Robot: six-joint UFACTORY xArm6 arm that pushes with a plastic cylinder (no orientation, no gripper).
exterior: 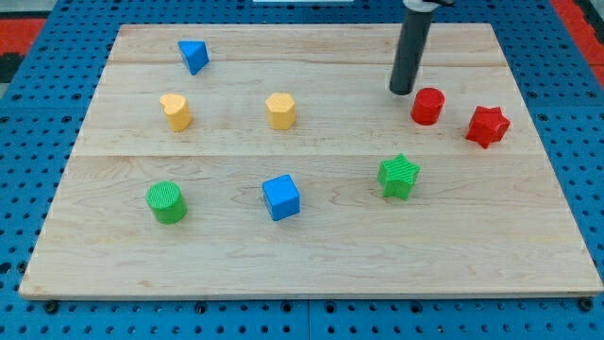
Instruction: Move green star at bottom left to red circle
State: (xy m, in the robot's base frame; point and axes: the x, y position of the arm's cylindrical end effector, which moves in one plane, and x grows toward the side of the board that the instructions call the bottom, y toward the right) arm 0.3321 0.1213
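Nearest the camera, on the near half of the pale wooden counter [311, 264], sit three blocks in a loose row. Farthest left is the green ribbed plastic cylinder [167, 202]; right of it, just short of the middle, the blue plastic cube [281, 197], turned at an angle; further right again, the green ribbed plastic star [398, 176], standing alone with bare wood all round it.

Farther back, on the left: the blue plastic triangular block [193, 56] at the rear, then, nearer the camera, the yellow plastic heart-like block [175, 110] and the yellow plastic hexagonal block [280, 110], side by side but apart. Right of these stands the dark rod, and my tip [404, 91] rests on the counter just left of the red plastic cylinder [427, 106], close beside it; contact cannot be made out. The red plastic star [487, 126] lies near that cylinder on its right, not touching it.

The green star sits nearer the camera than the red cylinder and slightly left of it, well apart from my tip. This arm carries no fingers, only the rod, so nothing is pinched or held.
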